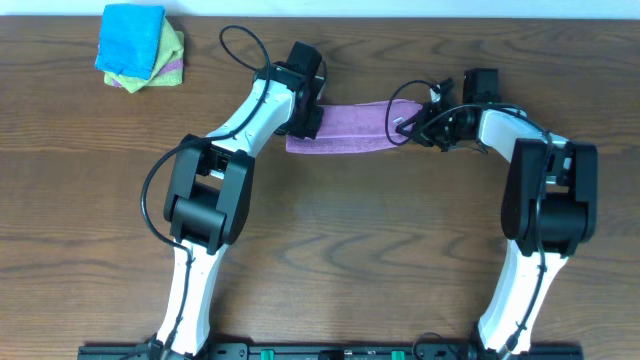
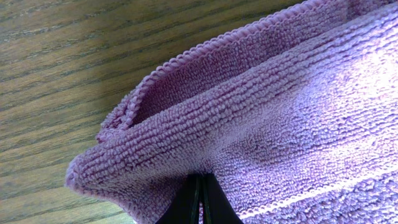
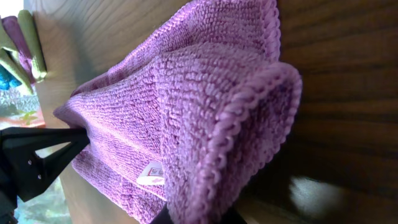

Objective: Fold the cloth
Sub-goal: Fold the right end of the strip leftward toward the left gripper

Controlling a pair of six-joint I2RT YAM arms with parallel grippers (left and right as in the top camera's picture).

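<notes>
The purple cloth (image 1: 350,128) lies folded as a narrow strip on the table between my two grippers. My left gripper (image 1: 306,118) is shut on the cloth's left end; in the left wrist view its closed fingertips (image 2: 200,196) pinch the doubled terry (image 2: 273,118). My right gripper (image 1: 410,126) is shut on the right end. In the right wrist view the cloth (image 3: 199,106) drapes over the fingers (image 3: 196,219), which are mostly hidden. A small white tag (image 3: 151,174) shows on the lower layer.
A stack of folded cloths, bright blue (image 1: 131,38) over yellow-green and purple, sits at the table's far left corner. The wooden table (image 1: 380,250) spreads in front of the arms. The left gripper (image 3: 37,155) shows in the right wrist view.
</notes>
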